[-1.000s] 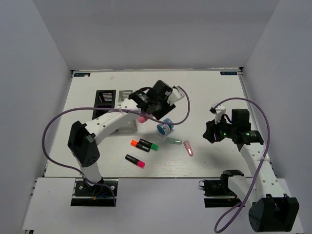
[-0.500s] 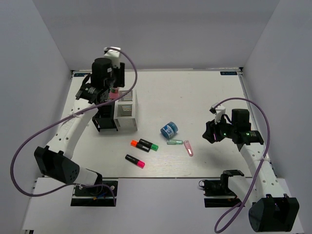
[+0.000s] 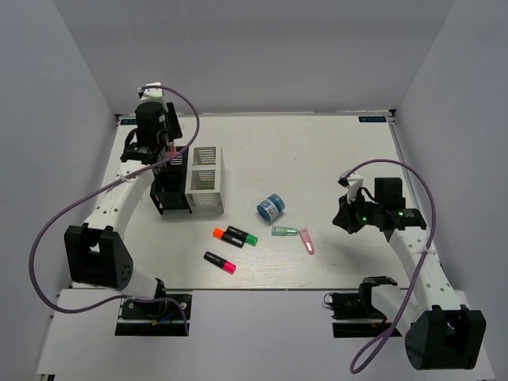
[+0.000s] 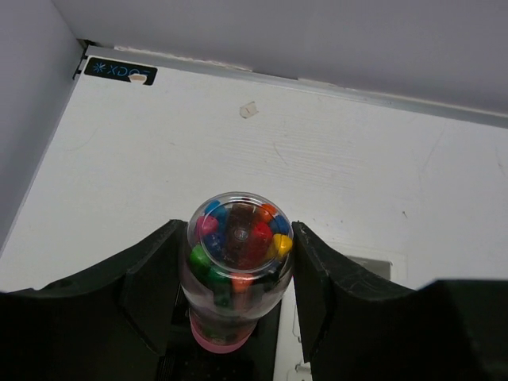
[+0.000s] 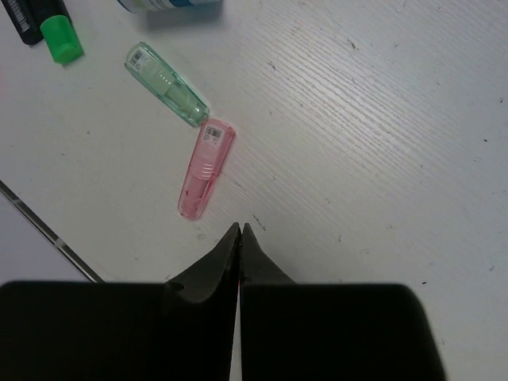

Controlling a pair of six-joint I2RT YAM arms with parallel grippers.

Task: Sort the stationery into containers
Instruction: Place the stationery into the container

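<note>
Leftward and back from over the white box [image 3: 205, 181] goes the left gripper [image 4: 236, 274], which now hangs above the black box [image 3: 171, 189] beside it. Its dark matte fingers pinch a clear, round-topped tub [image 4: 238, 230] with a pink base, packed with small multicoloured pieces.

Nearest lies the pink-capped marker [image 3: 220, 263], stubby and black. Beyond it the orange-capped marker [image 3: 220, 232] and green-capped marker [image 3: 244, 237] lie side by side. To their right rest two translucent capsule-like pieces, the green piece [image 5: 167, 83] and the pink piece [image 5: 206, 168], ends almost meeting, each with a small white barcode label too fine to read. The right gripper [image 5: 240, 236] hovers near them, fingers pressed together on nothing. The blue-white roll [image 3: 271, 208] sits behind on the white, finely grained surface [image 5: 381, 119]. Both boxes have slotted walls and square compartments. At the far left corner a dark sticker [image 4: 119, 71] shows pale letters beginning "XDO".
</note>
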